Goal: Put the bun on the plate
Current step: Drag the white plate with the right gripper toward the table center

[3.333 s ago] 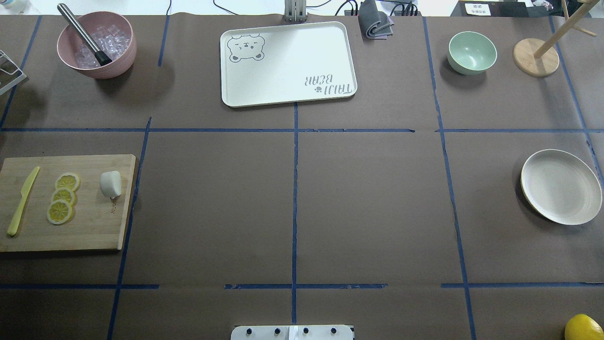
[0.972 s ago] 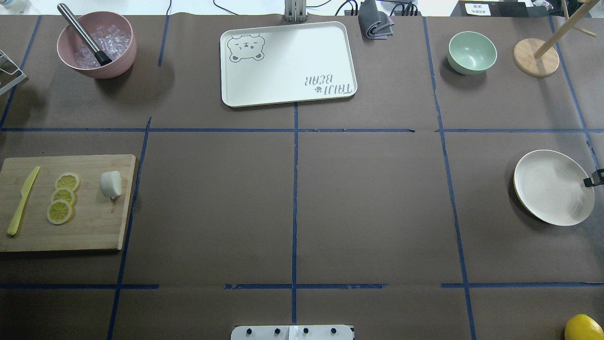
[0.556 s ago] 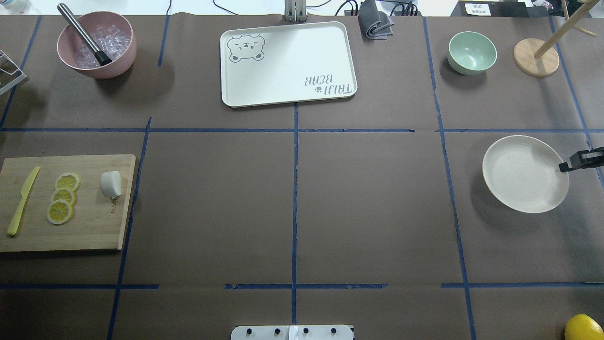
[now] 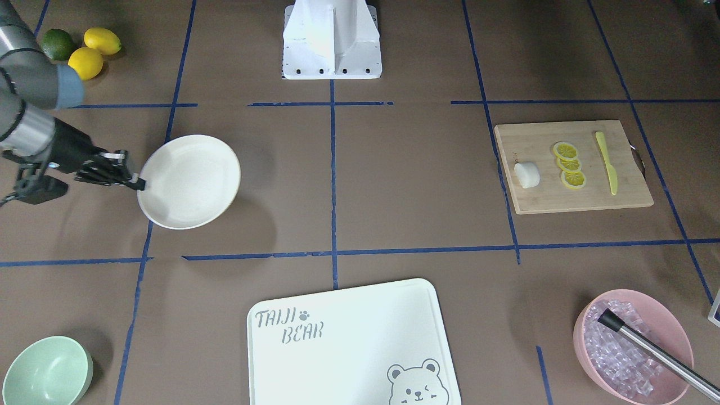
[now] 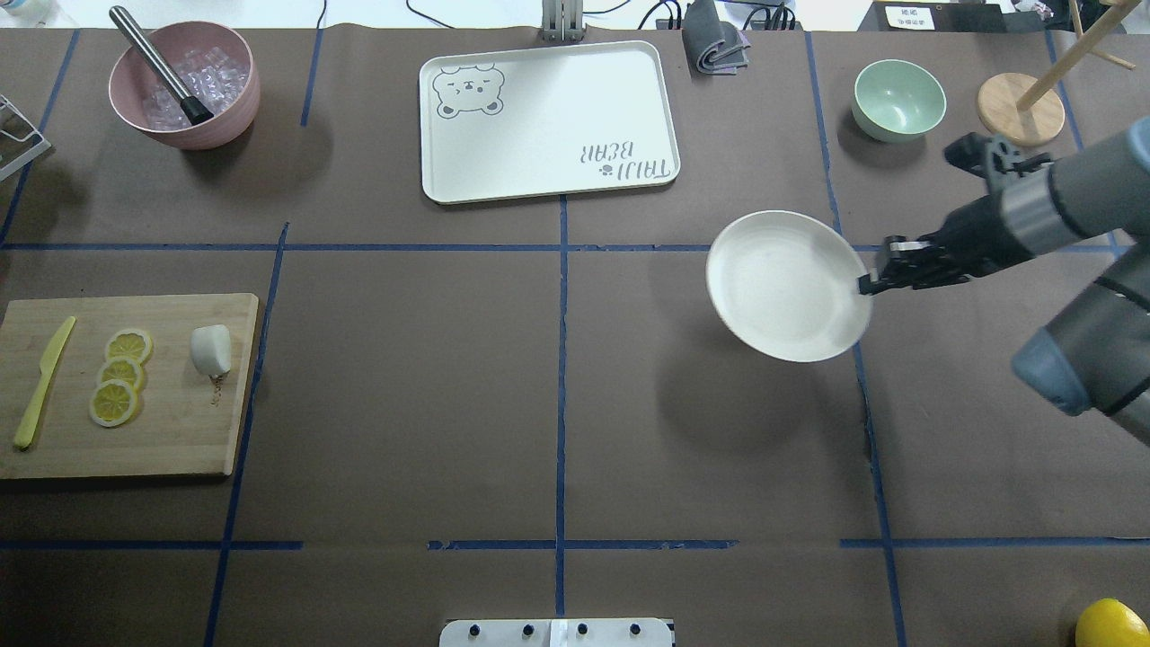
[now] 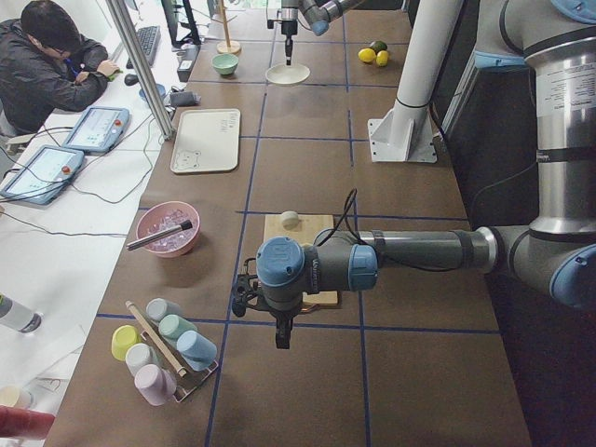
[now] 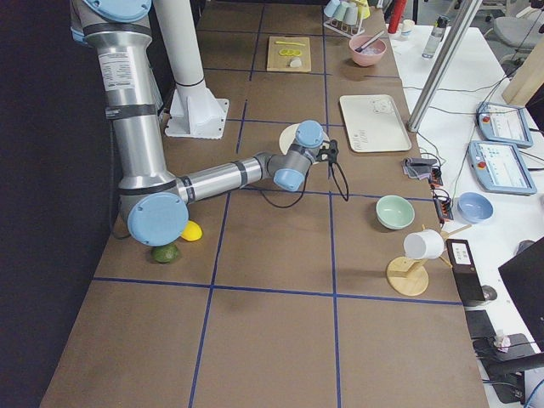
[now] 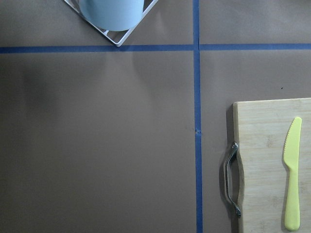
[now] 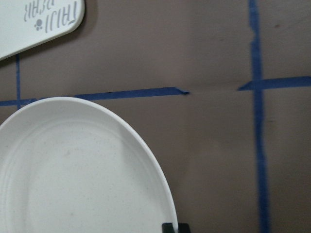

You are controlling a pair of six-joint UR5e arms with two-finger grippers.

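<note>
Right end effector (image 5: 864, 286) is clamped narrow on the rim of the plate (image 5: 782, 288). We read the plate as lifted off the worktop (image 5: 557, 404), since its shadow falls offset below it. Left end effector (image 6: 282, 328) shows only in the side view, pointing down, so we cannot tell how its jaws stand.

Bun (image 5: 211, 350) lies on the cutting board (image 5: 180, 440), well apart from the right end effector, far across to its left. It is near the left end effector, which hangs just off the board's handle end.

Progress, as we judge it: nothing placed yet. The bun is ungrasped, the plate empty and in the air. Left to do: set the plate down, grasp the bun, carry it over, release on the plate.

Readable text: only "TAIJI BEAR" with a bear face on the white tray (image 4: 349, 337), forward and left of the right end effector. No other labels we can read.
</note>
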